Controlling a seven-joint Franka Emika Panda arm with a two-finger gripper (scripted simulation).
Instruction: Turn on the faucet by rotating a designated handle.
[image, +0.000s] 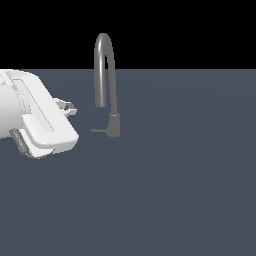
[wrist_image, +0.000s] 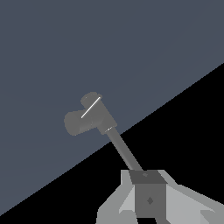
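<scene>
While apart, handle (image: 98, 131) near pincer (image: 70, 108).

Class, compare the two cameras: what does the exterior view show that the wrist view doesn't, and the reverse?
Only the exterior view shows the white robot arm and the faucet's spout as a full upright arch, with the handle pointing toward the arm. Only the wrist view shows the tool close up, aimed toward the faucet. Both show the faucet, apart from the tool, and the dark floor.
</scene>
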